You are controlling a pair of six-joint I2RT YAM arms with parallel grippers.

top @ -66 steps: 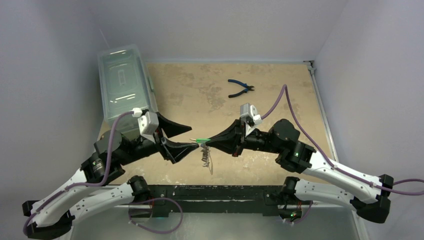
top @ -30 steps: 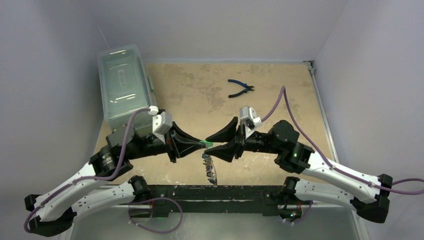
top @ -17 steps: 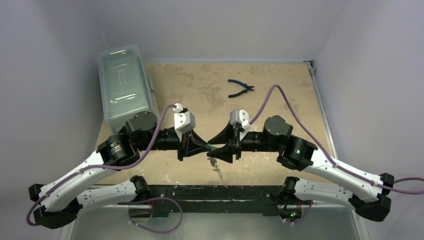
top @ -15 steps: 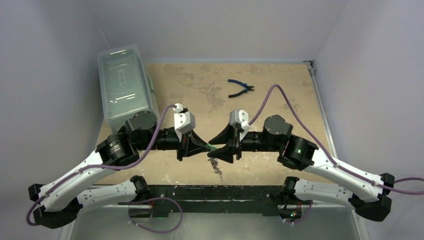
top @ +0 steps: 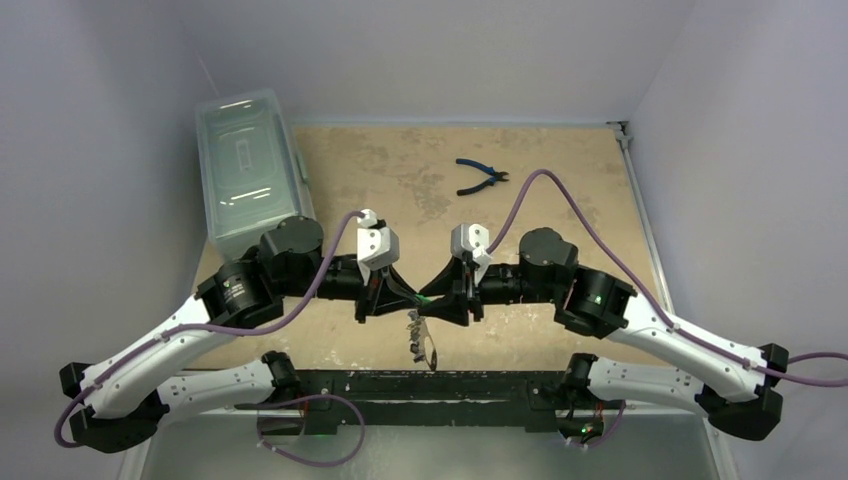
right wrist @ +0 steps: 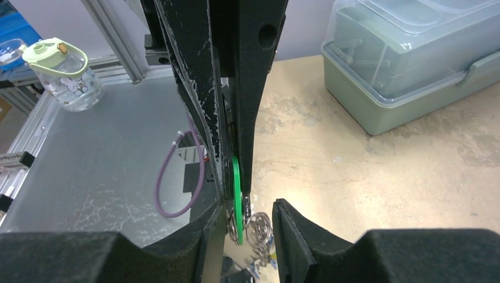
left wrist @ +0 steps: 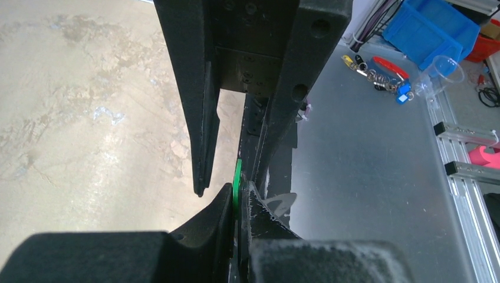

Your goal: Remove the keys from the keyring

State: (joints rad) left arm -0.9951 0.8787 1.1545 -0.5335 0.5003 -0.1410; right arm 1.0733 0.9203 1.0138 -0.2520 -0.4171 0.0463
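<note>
Centre frame: left hand (left wrist: 239, 194) clamps the green key (left wrist: 237, 177), right hand (right wrist: 250, 215) gapes around it; nothing off the keyring (top: 425, 346) yet

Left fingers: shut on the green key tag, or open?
Shut. In the left wrist view, the left fingers pinch the green key tag edge-on, with no gap visible between them.
</note>
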